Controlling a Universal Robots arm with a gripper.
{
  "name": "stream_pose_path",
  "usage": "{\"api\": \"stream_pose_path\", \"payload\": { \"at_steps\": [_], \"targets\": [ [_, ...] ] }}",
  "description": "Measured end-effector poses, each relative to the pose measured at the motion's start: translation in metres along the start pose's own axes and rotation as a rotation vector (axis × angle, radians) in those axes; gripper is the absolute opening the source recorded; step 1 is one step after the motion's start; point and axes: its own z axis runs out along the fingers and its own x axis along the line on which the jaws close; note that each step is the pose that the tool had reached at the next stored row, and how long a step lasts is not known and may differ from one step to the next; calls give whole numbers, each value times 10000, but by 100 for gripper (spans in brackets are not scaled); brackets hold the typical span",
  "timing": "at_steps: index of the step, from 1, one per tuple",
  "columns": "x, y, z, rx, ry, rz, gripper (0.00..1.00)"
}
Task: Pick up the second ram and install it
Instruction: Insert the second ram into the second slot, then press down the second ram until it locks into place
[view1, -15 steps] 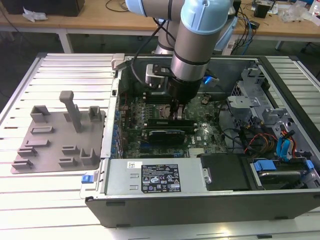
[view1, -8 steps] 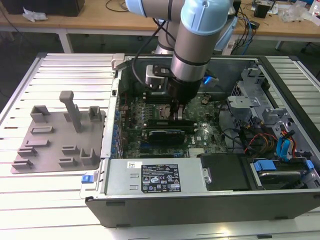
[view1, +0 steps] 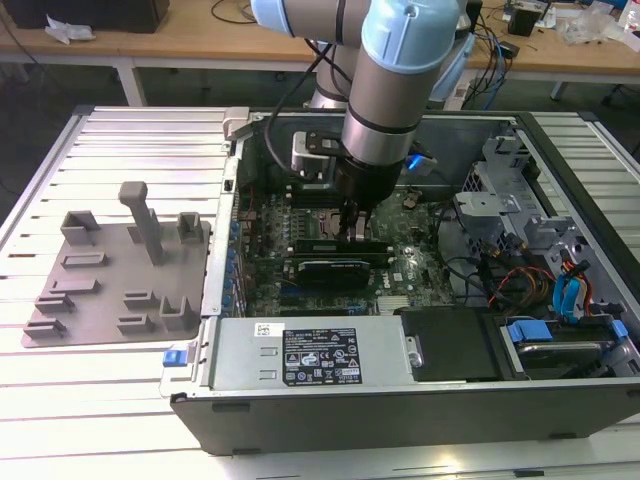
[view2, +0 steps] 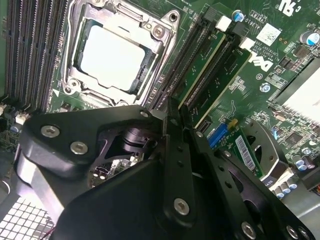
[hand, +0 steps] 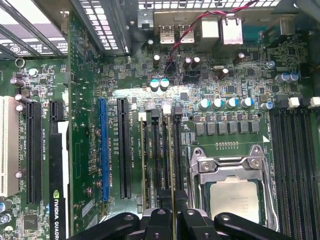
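Observation:
My gripper (view1: 357, 235) is down inside the open computer case, just beside the CPU socket (view1: 320, 222). In both wrist views its two black fingers sit close together on the edge of the second ram (view2: 207, 55), a thin green stick standing upright in a memory slot next to the socket (view2: 115, 55). Edge-on, the second ram (hand: 173, 160) runs straight into my gripper (hand: 173, 212). Another ram stick (view2: 235, 67) stands in a nearby slot on the side away from the socket. My gripper (view2: 178, 112) is shut on the stick.
A black expansion card (view1: 335, 268) lies just beyond the memory slots from the socket. The power supply (view1: 310, 355) fills the case's near side, and drive bays with cables (view1: 560, 290) are at the exterior view's right. A grey fixture tray (view1: 110, 270) sits outside the case on the left.

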Motion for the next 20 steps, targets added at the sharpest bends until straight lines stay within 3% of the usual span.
{"api": "stream_pose_path", "payload": {
  "at_steps": [3, 4, 5, 6, 9, 17, 18, 20],
  "targets": [
    [0, 3, -29, -4, 4, 1, 19],
    [-12, 17, -175, 1, 15, 4, 19],
    [-36, 25, -254, 5, 88, 9, 19],
    [-73, 34, -340, 13, 211, 18, 19],
    [-125, 50, -494, 18, 326, 30, 8],
    [-151, 51, -509, 18, 329, 29, 8],
    [-152, 37, -509, 19, 328, 30, 8],
    [-153, -108, -509, 7, 327, 30, 8]
  ]
}}
